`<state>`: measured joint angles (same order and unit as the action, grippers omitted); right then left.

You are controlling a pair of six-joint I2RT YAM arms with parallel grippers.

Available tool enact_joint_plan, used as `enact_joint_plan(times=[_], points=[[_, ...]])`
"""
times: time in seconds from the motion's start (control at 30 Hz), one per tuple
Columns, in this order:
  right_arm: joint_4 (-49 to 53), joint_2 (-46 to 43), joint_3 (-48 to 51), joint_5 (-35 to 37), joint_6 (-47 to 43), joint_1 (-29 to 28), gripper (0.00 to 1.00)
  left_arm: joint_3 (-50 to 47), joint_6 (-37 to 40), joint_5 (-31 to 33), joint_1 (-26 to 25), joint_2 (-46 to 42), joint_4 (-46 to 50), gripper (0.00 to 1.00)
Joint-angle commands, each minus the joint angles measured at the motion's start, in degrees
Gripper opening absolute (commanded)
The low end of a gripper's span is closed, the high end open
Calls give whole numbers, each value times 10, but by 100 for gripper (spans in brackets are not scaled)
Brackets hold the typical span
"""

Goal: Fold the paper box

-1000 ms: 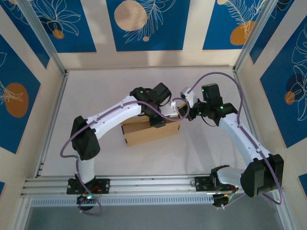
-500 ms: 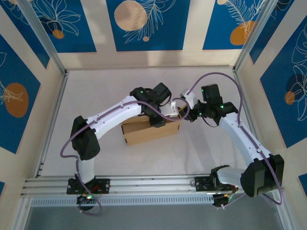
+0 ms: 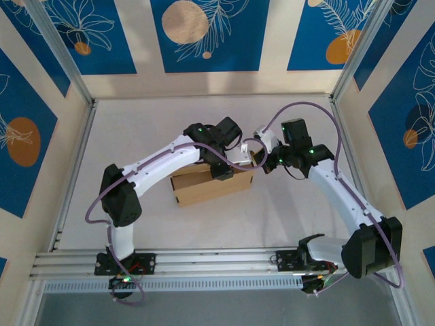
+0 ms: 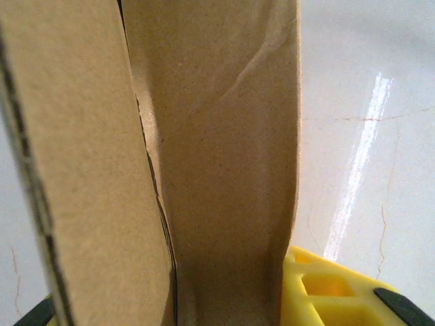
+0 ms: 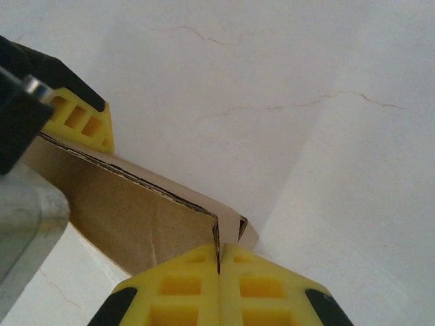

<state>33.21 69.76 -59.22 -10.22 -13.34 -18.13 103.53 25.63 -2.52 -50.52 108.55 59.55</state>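
Left pincer (image 4: 170, 309) — clamped across the paper box (image 3: 204, 187). Right pincer (image 5: 219, 261) — pinched shut on its corner flap, just beside the left pincer; box is held above the surface (image 3: 136, 136).

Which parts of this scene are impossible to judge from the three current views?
- Top view: the left arm's wrist covers where the left claw grips the brown cardboard box.
- Left wrist view: the box's flaps and slots are cut off by the frame edges.
- Right wrist view: whether the shut right claw pinches cardboard or only touches it; its yellow fingertips cover the contact.
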Motion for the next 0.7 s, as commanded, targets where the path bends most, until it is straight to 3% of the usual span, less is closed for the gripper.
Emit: enact_joint_plan(times=[0.0, 0.1, 0.33, 0.67], points=[[-26, -28, 38, -8, 72, -25, 0, -5, 8, 9, -1, 10, -37, 34], [-49, -43, 54, 25, 116, -40, 0, -5, 6, 11, -1, 14, -38, 34], [-90, -60, 96, 29, 156, -51, 0, -4, 0, 13, -1, 20, -38, 34], [-123, -56, 141, 52, 171, -60, 0, -2, -4, 16, -1, 19, -38, 35]])
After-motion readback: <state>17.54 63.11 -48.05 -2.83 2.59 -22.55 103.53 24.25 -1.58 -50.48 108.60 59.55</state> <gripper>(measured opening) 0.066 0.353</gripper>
